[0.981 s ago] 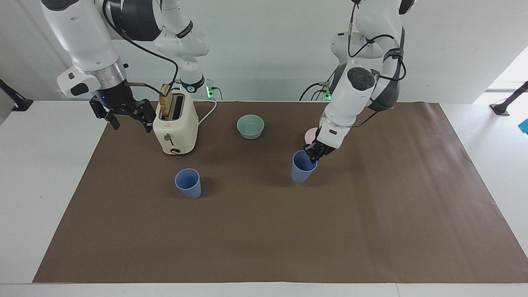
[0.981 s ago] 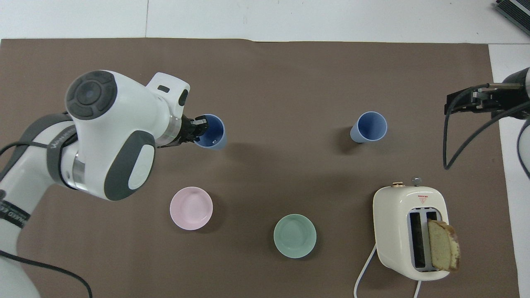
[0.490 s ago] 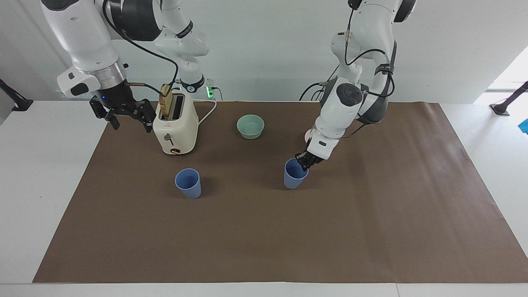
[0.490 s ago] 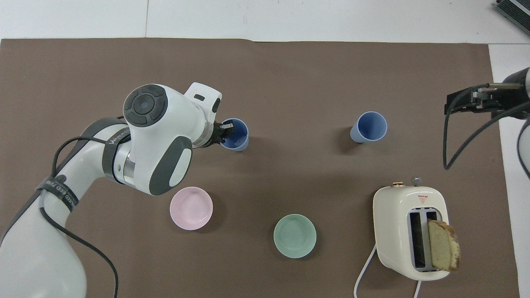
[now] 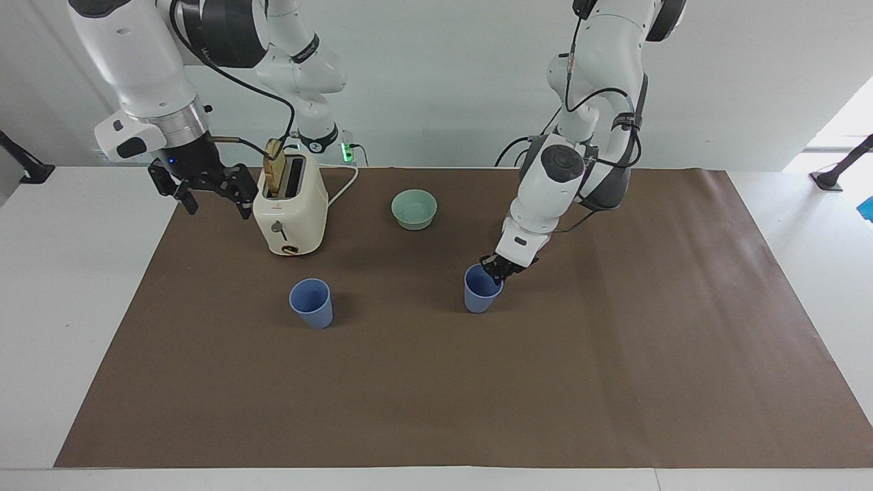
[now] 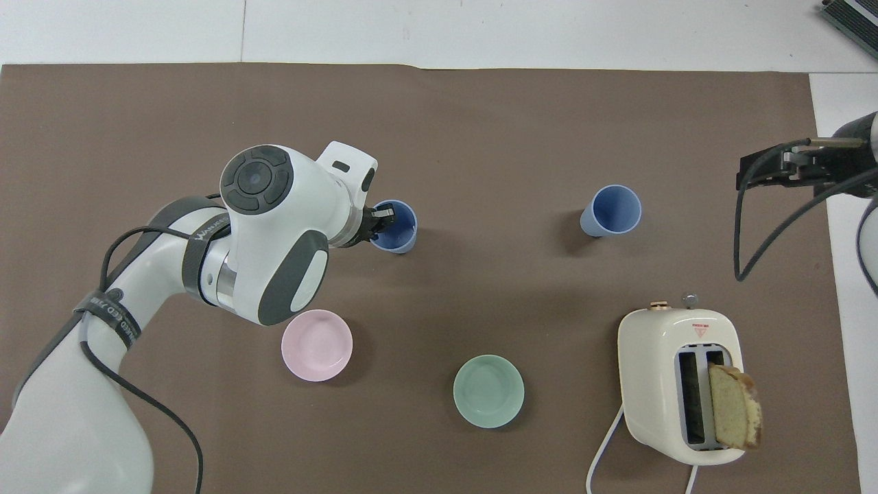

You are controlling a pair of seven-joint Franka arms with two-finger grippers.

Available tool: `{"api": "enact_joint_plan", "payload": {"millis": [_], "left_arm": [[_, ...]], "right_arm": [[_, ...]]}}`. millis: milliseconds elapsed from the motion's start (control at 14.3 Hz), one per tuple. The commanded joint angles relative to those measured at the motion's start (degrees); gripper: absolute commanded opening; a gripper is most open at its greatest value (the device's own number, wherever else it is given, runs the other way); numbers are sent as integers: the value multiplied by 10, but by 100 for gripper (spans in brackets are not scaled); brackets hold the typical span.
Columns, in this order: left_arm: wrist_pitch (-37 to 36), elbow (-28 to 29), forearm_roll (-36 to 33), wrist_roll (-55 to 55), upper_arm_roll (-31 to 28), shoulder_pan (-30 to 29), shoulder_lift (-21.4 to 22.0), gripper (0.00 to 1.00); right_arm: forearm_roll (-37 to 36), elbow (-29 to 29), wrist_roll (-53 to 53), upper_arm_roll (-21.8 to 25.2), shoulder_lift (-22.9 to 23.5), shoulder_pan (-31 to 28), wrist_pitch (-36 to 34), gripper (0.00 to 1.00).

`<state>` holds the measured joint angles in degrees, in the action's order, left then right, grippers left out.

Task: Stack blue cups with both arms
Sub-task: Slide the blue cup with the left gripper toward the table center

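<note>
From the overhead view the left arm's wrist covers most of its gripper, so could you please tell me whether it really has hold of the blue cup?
Observer: Yes. In the facing view the left gripper is shut on the rim of the held blue cup, on the side nearer the robots, and the cup stands upright.
Operator: Thank you. I see only the edge of the right gripper; is it ready to help?
Observer: The right gripper is open and holds nothing. It hangs over the mat's edge beside the toaster, nowhere near the free blue cup, and that arm waits.
</note>
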<state>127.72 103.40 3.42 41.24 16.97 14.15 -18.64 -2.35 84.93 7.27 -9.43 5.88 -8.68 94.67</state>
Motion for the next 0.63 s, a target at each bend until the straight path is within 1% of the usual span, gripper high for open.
{"api": "enact_joint_plan", "payload": {"millis": [0,350,420,490,560], "left_arm": [[21,8,-11,6,-10,15,1,0],[23,15,-11,3,-10,14,-1,0],[23,15,-11,3,-10,12,-1,3],[21,15,-11,3,-10,11,-1,22],[19,15,-12,2,-10,11,-1,64]], "right_arm": [[12,8,-16,-3,-9,-8,0,100],[13,8,-16,-3,-9,-8,0,100],[13,8,-16,-4,-9,-8,0,100],[13,8,-16,-3,-9,-8,0,100],[13,8,-16,-3,-9,-8,0,100]]}}
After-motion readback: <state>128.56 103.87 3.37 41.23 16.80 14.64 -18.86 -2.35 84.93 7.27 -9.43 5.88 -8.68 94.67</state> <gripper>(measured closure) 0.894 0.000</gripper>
